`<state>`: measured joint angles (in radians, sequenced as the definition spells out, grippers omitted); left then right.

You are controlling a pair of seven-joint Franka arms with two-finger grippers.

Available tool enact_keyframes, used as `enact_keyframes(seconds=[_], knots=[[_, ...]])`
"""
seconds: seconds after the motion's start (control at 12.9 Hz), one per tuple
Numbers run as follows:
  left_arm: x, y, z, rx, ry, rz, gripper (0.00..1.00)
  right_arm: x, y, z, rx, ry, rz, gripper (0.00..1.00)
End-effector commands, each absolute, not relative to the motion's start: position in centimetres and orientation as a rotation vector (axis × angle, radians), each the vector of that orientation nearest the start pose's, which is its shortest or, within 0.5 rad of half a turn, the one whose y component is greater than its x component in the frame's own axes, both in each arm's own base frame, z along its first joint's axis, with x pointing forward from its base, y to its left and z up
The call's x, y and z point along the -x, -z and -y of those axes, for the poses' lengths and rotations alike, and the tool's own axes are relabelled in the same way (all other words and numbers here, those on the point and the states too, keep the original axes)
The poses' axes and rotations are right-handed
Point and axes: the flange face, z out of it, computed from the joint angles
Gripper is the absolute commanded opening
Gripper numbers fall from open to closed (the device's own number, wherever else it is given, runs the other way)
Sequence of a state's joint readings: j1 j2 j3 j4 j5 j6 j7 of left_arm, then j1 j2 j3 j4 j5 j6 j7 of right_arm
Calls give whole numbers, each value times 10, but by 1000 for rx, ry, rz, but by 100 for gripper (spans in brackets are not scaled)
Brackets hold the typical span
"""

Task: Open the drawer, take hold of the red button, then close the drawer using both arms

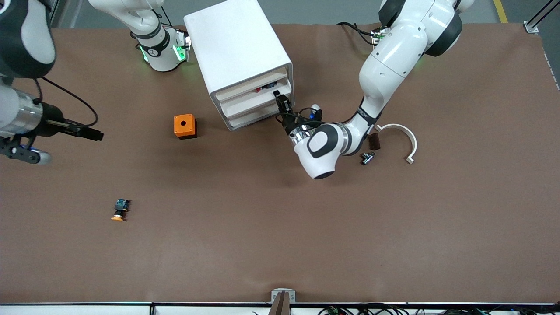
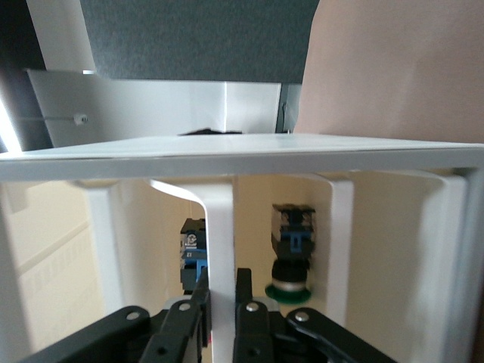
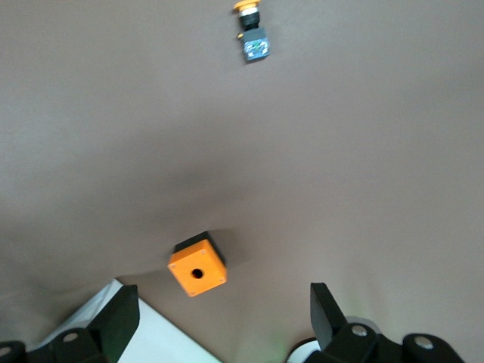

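A white drawer cabinet (image 1: 238, 52) stands mid-table. Its second drawer from the top shows a gap with a small red and blue thing (image 1: 259, 89) in it. My left gripper (image 1: 280, 99) is at that drawer's front. In the left wrist view it (image 2: 221, 276) is shut on the drawer's white handle bar (image 2: 221, 227). Inside the next drawer below I see a green-capped button (image 2: 291, 253), and inside the gripped one a second button with a blue block (image 2: 190, 249), half hidden by the handle, its cap hidden. My right gripper (image 1: 94, 134) (image 3: 223, 318) is open and empty, up over the table beside the orange box.
An orange box with a hole (image 1: 184, 126) (image 3: 197, 263) sits toward the right arm's end. A yellow-orange-capped button (image 1: 119, 210) (image 3: 252, 30) lies nearer the front camera. A white curved piece (image 1: 411, 136), a brown block (image 1: 374, 141) and a small dark part (image 1: 366, 157) lie by the left arm.
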<state>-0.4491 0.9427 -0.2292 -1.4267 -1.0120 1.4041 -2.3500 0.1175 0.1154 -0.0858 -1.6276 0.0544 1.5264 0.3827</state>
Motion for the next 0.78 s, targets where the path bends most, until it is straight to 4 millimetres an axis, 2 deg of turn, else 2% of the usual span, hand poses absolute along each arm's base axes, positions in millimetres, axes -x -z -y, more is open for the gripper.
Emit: enact_keyframes(seconds=[0.0, 0.08, 0.23, 0.47, 0.54, 0.62, 0.7], knots=[[-486, -180, 439, 920, -1567, 1674, 8, -563, -532, -86, 3075, -321, -649, 100], [-496, -180, 429, 908, -1583, 1689, 9, -561, -528, -106, 3080, -311, -652, 100], [-515, -184, 412, 897, -1611, 1721, 10, -552, -519, -155, 3072, -291, -779, 100], [-528, -183, 401, 892, -1628, 1752, 12, -529, -508, -241, 3051, -237, -942, 100], [-528, -183, 401, 902, -1633, 1756, 20, -519, -506, -266, 3042, -225, -975, 100], [-529, -184, 402, 905, -1634, 1756, 33, -513, -502, -286, 3024, -223, -1004, 100], [-531, -187, 401, 916, -1644, 1759, 51, -504, -500, -306, 2984, -219, -1059, 100]])
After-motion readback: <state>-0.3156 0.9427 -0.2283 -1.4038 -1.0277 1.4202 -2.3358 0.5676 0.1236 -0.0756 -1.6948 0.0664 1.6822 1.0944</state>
